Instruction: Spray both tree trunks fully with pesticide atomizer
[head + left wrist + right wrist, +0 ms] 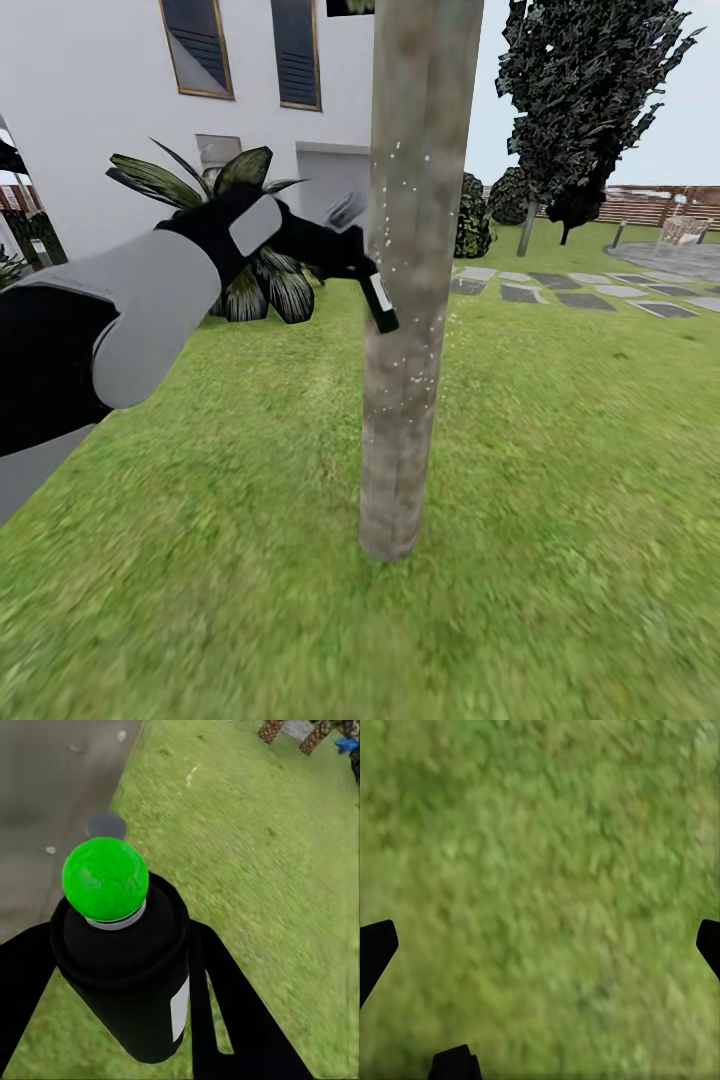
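In the head view my left gripper (352,256) reaches forward, shut on the pesticide atomizer (381,302), a dark bottle with a white label. The bottle hangs right beside the tree trunk (412,250), a straight grey-brown column flecked with tiny white specks. From the left wrist view, the atomizer (131,979) sits between my black fingers (225,1005), its green dot (104,878) on top, and the grey tree trunk (52,795) lies close behind. The right gripper (544,941) is open over the garden lawn (547,855), fingertips wide apart with nothing between them.
A spiky palm plant (245,270) stands by the white house wall (100,130) behind my left arm. Grey stepping stones (580,292) cross the lawn (560,470) at the right. Beyond them rise a dark columnar tree (580,100), a brown slat fence (650,205) and a bench (686,230).
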